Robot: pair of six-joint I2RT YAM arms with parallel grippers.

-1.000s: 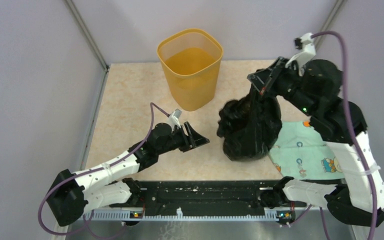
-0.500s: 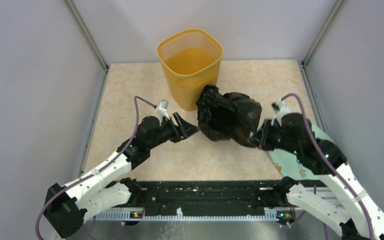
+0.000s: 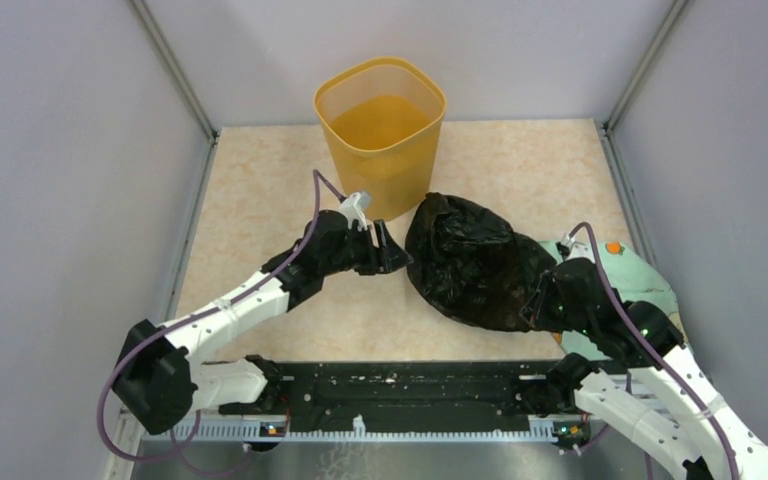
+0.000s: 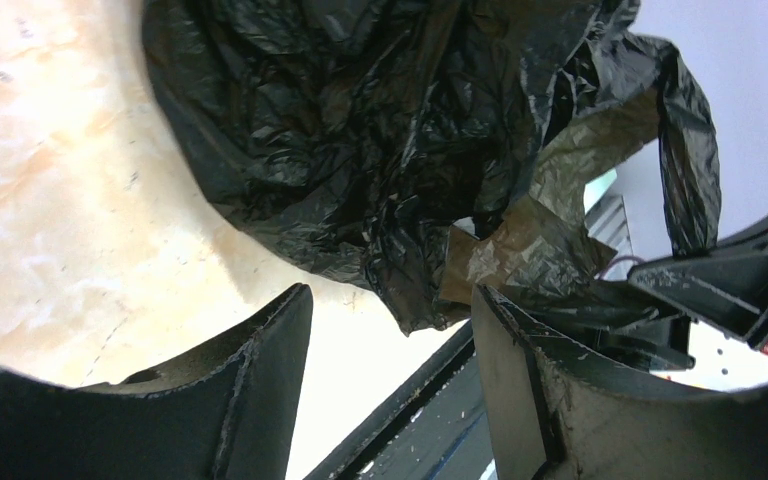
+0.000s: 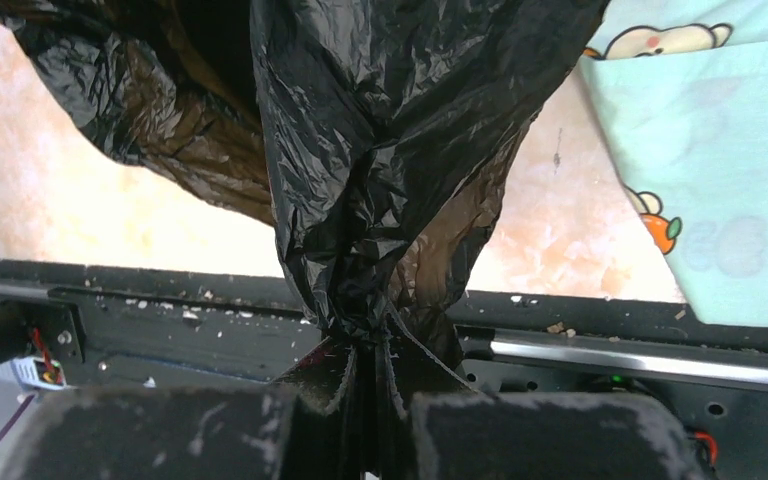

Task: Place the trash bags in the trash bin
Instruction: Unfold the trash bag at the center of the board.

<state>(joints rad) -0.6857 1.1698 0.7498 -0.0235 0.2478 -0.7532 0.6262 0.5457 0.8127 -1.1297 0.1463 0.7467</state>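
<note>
A pale, marbled beige table (image 3: pixel 260 180) filled the floor of a grey-walled enclosure. Two black-and-white robot arms reached onto it from the near edge.

The trash bag (image 3: pixel 470 260), glossy black and heavily crinkled, hung loosely from the right gripper over the table, right of centre. It had not gone into the bin. Its far end came close to the bin's base, though I could not tell whether the two touched.

The trash bin (image 3: pixel 380 190), mustard yellow with rounded corners, stood upright at the back of the table, its mouth open.

A pale green cloth (image 3: pixel 645 280) printed with small cartoon figures lay flat on the table at the right side. It sat just beside the bag and was partly hidden under the right arm.

The right gripper (image 5: pixel 370 350) sat above the table at the bag's near right edge, just behind the black rail along the table's front. Its jaws were pressed together on a twisted, bunched neck of the black plastic.

The left gripper (image 4: pixel 390 300) pointed at the bag's left side with its jaws apart, holding nothing. The bag's edge hung just beyond its fingertips (image 4: pixel 280 320).
</note>
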